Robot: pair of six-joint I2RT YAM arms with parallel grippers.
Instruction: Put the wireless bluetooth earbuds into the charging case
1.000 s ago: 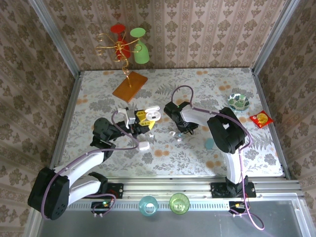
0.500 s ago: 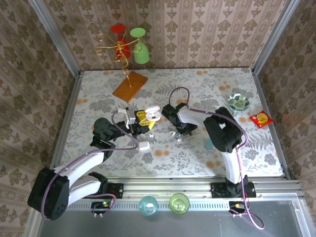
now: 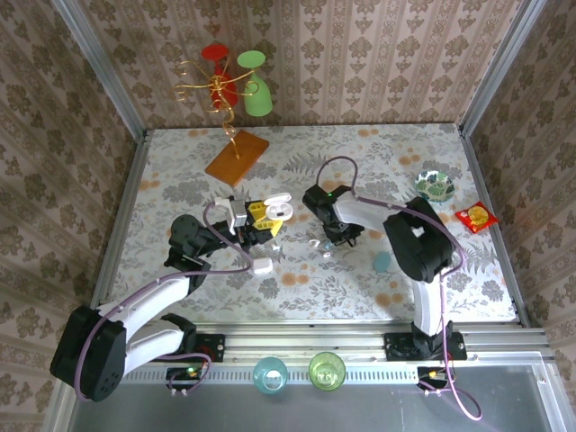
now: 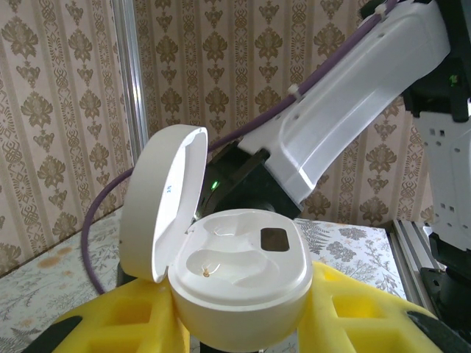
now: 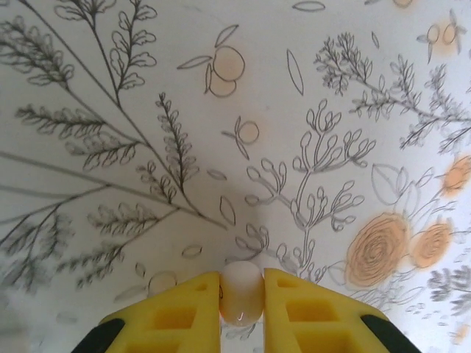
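Observation:
My left gripper [image 4: 237, 312] is shut on the white charging case [image 4: 239, 276], gripping it between yellow fingers [image 4: 360, 312]. The lid [image 4: 158, 198] stands open and both wells look empty. From above, the case [image 3: 277, 209] is held over the table left of centre. My right gripper [image 5: 242, 298] is part open around a small glossy whitish earbud [image 5: 241, 293], low over the floral cloth. In the top view the right gripper [image 3: 337, 237] points down at mid-table, with two tiny clear earbuds [image 3: 318, 244] lying just to its left.
A closed white case [image 3: 262, 266] and a pale blue pebble-like case [image 3: 382, 262] lie on the cloth. At the back stands a wire stand with glasses [image 3: 229, 81] on a wooden base [image 3: 237, 158]. A patterned bowl [image 3: 435, 185] and a red packet [image 3: 475, 217] sit at the right.
The right gripper shifted a little left, then back to the right, staying low over the cloth. The left arm and the open case have not moved.

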